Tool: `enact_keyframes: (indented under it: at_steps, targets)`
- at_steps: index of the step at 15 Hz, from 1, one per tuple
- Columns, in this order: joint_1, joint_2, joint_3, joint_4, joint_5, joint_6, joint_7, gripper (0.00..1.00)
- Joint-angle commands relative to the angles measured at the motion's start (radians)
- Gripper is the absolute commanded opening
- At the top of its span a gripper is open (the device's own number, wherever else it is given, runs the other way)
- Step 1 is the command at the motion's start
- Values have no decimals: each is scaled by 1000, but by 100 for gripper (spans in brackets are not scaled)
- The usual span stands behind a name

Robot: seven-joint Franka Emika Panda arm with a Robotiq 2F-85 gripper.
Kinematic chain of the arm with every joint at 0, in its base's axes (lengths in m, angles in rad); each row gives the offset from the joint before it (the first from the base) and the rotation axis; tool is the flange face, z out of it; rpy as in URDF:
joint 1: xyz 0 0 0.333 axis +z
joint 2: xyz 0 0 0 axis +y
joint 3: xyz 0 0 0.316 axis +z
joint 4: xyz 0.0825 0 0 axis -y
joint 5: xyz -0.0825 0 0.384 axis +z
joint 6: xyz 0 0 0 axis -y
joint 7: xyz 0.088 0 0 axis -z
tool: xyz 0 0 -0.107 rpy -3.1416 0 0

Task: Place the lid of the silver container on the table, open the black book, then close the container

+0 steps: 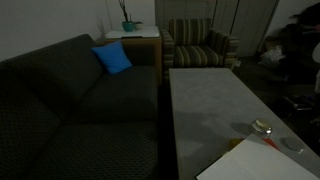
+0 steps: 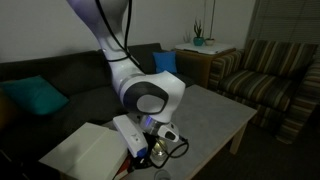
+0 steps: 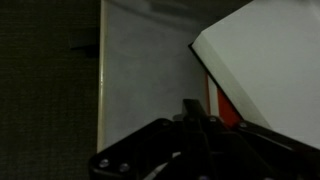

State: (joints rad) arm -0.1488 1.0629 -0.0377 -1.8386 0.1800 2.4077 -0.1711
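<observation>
Black gripper (image 3: 197, 118) clenched, empty: suits pushing covers. Large black book (image 3: 265, 70) open at two o'clock, pale pages up.

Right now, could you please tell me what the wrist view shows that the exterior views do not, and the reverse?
Only the wrist view shows the gripper close up, jaws shut. Only the exterior views show the sofa, the striped armchair, the silver container and the lid lying near it. Both show the table and the black book, open to white pages.
</observation>
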Motion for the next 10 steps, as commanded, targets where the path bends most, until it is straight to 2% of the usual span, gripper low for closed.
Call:
enact_keyframes:
  at_steps: [1, 2, 5, 10]
  targets:
    - [-66, 59, 30, 76, -23, 30, -43, 0]
    - [-30, 28, 13, 37, -31, 12, 6, 1]
    - [-56, 54, 23, 72, -28, 15, -16, 1]
    - [-59, 55, 27, 76, -27, 15, -18, 1]
